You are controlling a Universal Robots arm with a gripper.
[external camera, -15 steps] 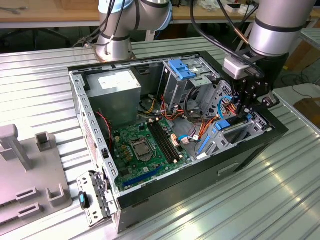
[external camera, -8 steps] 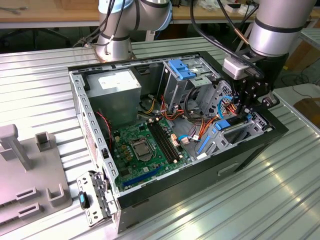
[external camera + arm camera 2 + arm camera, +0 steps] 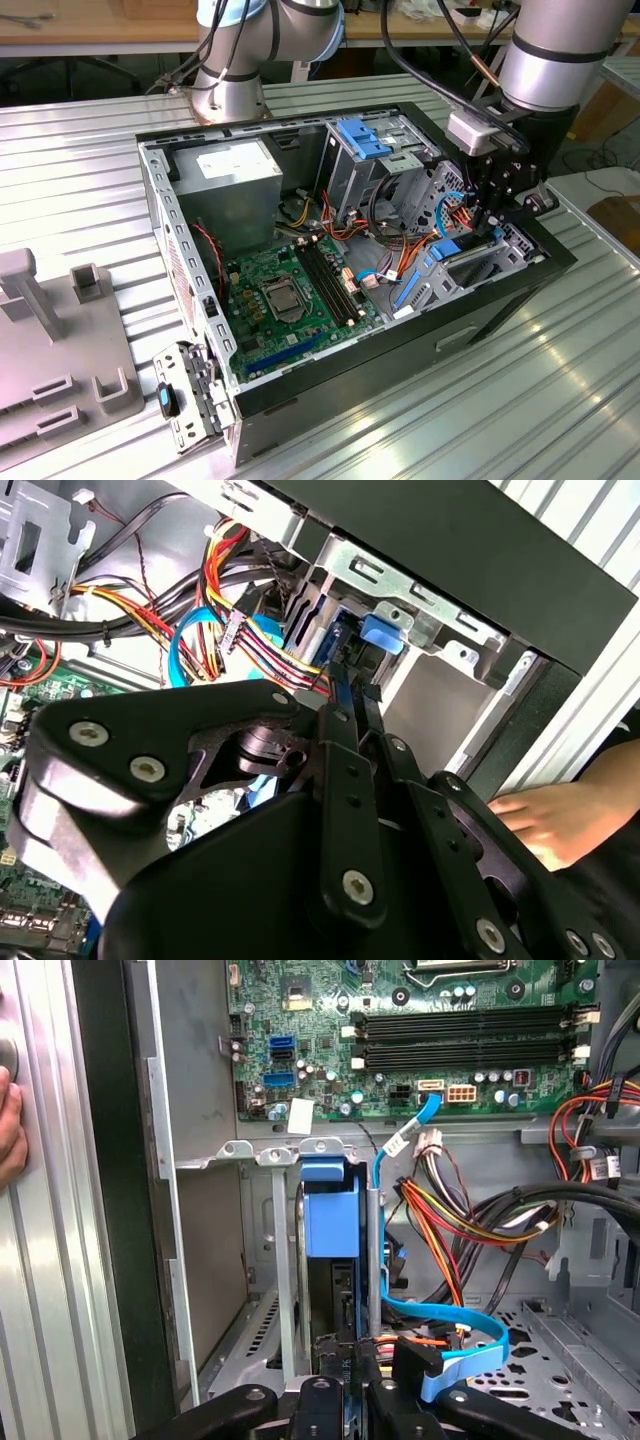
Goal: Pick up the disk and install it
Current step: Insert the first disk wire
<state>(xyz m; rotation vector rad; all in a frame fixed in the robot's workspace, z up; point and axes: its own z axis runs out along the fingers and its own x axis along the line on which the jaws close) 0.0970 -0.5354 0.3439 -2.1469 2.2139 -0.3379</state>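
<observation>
The black gripper (image 3: 345, 1385) is closed on the edge of the flat dark disk with bright blue plastic rails (image 3: 331, 1222), which stands upright just beyond it — part-way into the grey metal drive bay (image 3: 262, 1155). Keeping it square to the bay looks key. Farther off lies the green motherboard (image 3: 400, 1035).

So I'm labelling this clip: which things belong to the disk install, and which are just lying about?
Job:
the disk, standing on edge in its bay
the gripper
the computer case

Lying about:
the grey fixture block
a hand beside the case
</observation>
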